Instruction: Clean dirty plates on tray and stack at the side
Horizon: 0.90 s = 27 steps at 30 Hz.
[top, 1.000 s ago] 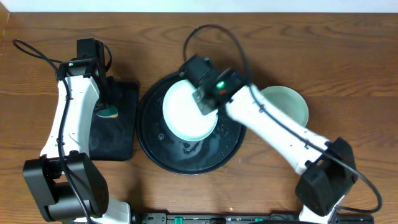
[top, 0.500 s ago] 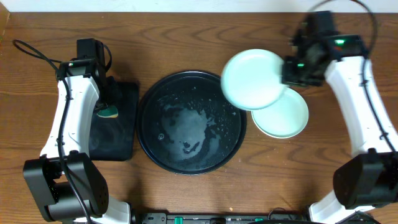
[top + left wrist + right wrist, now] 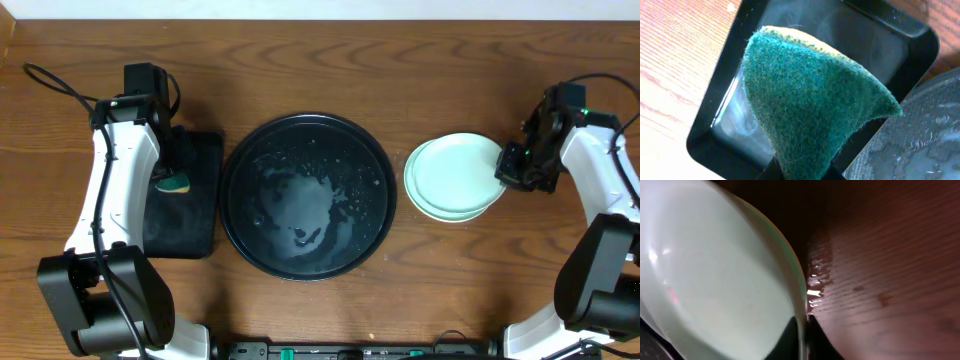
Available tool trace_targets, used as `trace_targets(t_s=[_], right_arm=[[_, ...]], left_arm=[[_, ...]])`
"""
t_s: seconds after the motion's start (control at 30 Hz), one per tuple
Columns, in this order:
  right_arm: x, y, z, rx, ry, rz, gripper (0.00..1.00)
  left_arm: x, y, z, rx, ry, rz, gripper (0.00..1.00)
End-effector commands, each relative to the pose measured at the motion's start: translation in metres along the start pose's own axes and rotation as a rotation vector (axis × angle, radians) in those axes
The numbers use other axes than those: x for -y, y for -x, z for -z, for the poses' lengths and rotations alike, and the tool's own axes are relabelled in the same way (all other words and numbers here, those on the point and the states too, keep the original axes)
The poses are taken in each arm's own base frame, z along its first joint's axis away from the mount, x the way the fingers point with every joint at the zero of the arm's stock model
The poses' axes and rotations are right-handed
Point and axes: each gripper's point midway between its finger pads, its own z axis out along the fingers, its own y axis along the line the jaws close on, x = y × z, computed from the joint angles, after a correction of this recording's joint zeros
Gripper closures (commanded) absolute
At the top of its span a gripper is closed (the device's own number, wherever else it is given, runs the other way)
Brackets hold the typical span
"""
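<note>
The round black tray lies wet and bare of plates in the middle of the table. To its right a pale mint-blue plate rests on top of another pale plate. My right gripper is shut on the top plate's right rim; the right wrist view shows the rim pinched between the fingers. My left gripper is over the rectangular black tray, shut on a green and yellow sponge. No third plate is in view.
Water droplets lie on the wood beside the plate stack. A black cable runs over the table at far left. The rectangular tray's edge lies next to the round tray's rim.
My right gripper carried the mint-blue plate from the round tray to the right and set it down on the plate at the side. The left arm has not moved.
</note>
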Motion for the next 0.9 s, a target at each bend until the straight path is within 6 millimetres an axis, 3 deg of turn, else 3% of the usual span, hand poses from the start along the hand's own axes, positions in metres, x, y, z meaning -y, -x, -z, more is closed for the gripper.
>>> trace_targets(t_s=[0.0,0.13,0.23,0.47,0.53,0.7,0.77,0.87], right_arm=[[-0.009,-0.002,0.000,0.007,0.048,0.007,0.76],[-0.025,-0.002,0.006,0.001,0.137,0.080,0.62],[-0.038,0.001,0.018,0.005,0.163,0.126,0.59],[-0.068,0.019,0.054,0.082,0.182,0.241,0.46],[-0.076,0.023,0.063,0.103,0.188,0.259,0.41],[-0.089,0.028,0.078,0.133,0.199,0.288,0.26],[-0.094,0.027,0.083,0.138,0.201,0.299,0.22],[-0.098,0.029,0.091,0.148,0.205,0.308,0.13]], left_arm=[[-0.003,-0.001,0.003,-0.002,0.006,-0.070,0.92],[-0.005,-0.006,0.001,-0.019,0.011,-0.147,0.92],[-0.006,-0.011,-0.006,-0.032,0.014,-0.186,0.92],[-0.002,-0.016,-0.037,-0.046,0.017,-0.201,0.92],[-0.001,-0.020,-0.049,-0.063,0.020,-0.204,0.83],[0.000,-0.026,-0.067,-0.107,0.030,-0.211,0.41],[0.000,-0.025,-0.066,-0.104,0.030,-0.210,0.33],[0.001,-0.017,-0.051,-0.077,0.023,-0.207,0.31]])
